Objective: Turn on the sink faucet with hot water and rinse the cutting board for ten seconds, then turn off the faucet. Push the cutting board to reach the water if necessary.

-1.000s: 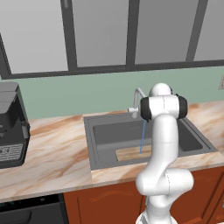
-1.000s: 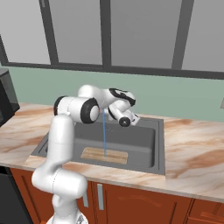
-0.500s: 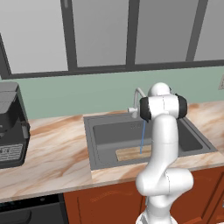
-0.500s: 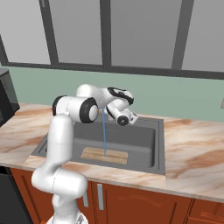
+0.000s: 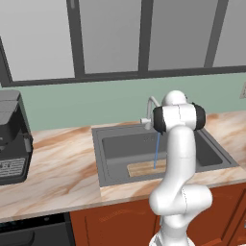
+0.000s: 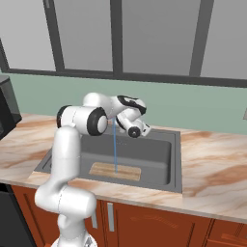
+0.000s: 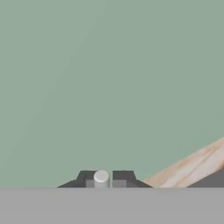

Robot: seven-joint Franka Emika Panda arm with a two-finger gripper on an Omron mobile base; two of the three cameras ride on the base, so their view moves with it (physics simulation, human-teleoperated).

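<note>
Right base view: cutting board (image 6: pixel 116 171) lies flat, long axis along sink (image 6: pixel 166 179) front.

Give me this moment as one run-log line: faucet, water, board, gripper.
sink faucet: running | water: stream landing on cutting board | board: flat in sink | gripper: closed on faucet lever, facing green wall

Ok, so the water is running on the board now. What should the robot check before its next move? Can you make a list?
1. Water running: ok, a thin blue stream falls from the faucet.
2. Stream lands on the cutting board: ok.
3. Board lies flat in the sink: ok.
4. Gripper closed on the faucet lever: ok, the hand view shows a small grey knob between the fingertips.
5. Water is hot: cannot tell.
6. Ten seconds of rinsing are up: cannot tell.
</note>
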